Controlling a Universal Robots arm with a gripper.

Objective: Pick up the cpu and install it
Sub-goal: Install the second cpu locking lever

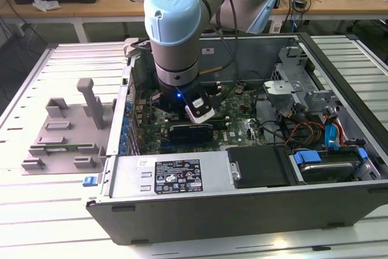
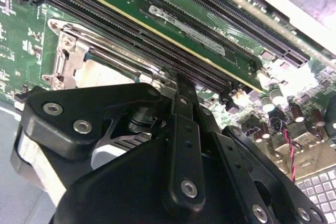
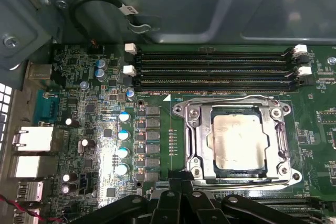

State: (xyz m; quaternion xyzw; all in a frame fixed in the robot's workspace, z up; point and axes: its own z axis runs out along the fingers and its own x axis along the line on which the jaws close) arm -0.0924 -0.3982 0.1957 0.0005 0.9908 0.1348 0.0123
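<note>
- The cpu (image 3: 234,139), silvery top up, lies inside the metal socket frame (image 3: 281,140) on the green motherboard (image 3: 157,145), beside the memory slots (image 3: 210,69).
- The hand (image 3: 181,182) hangs just above the socket's edge, fingers (image 2: 184,95) drawn together, holding nothing.
- The arm (image 1: 176,34) reaches into the open computer case (image 1: 242,204) on the counter (image 1: 36,222).

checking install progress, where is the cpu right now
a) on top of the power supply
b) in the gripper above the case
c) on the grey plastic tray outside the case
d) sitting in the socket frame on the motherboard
d: in the first wrist view the cpu lies flat inside the metal socket frame on the motherboard, with the gripper just beside the frame.
</note>
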